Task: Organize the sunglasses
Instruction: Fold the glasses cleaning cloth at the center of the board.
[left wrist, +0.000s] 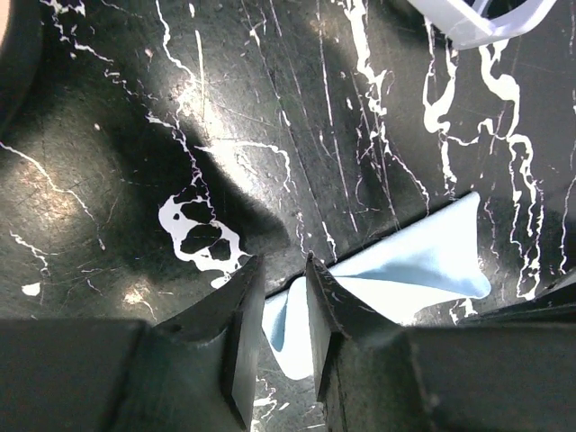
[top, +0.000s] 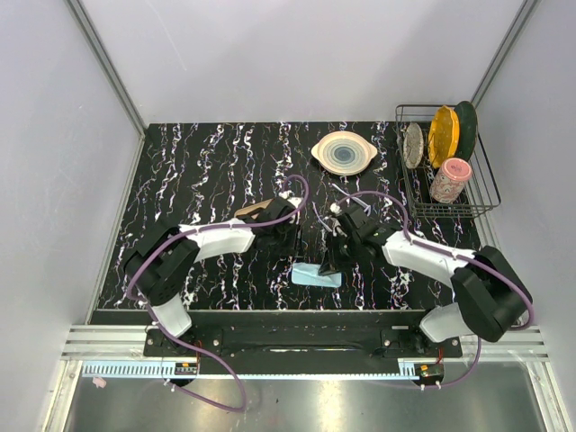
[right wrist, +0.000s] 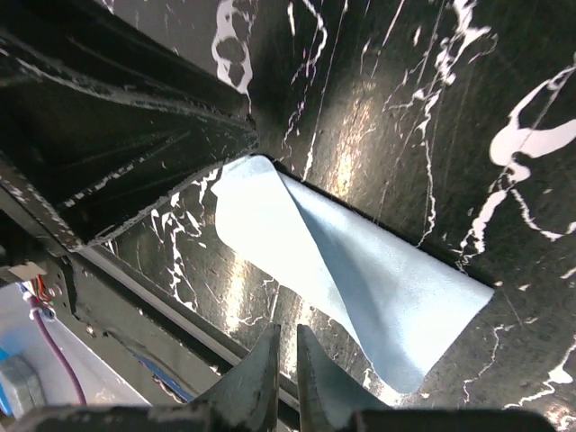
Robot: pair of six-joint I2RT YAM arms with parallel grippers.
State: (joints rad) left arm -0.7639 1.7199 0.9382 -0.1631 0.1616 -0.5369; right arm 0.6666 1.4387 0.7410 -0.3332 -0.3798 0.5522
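Looking at the left gripper (left wrist: 283, 265) first: hovering low over the black white-veined table (top: 198, 180), holding its fingers a little apart, pinching nothing, just framing a strip of the light blue cloth (left wrist: 414, 270) down below. Moving over to the right gripper (right wrist: 288, 331): holding its fingers almost together with only a sliver showing between them, also gripping nothing, hanging low with that same cloth lying just ahead of the tips. Seeing the cloth lying loosely folded over itself on the table, sitting between the two grippers near the front edge. Spotting the sunglasses (left wrist: 454, 31) in neither gripper, lying on the table just past the cloth, peeking in at the top right corner of the left wrist view as a pale whitish frame, and sitting just behind the right gripper in the overhead view, though honestly struggling to make out any detail there. Noticing the black case (top: 255, 211) showing a bit of tan lining, tucked behind the left arm's wrist and mostly hidden by it. Going further out: finding a round dish (top: 344, 152) with bluish rings sitting toward the back of the table, and a wire dish rack (top: 450, 214) in the back right corner holding a yellow plate (top: 442, 135) and a pink cup (top: 450, 180).
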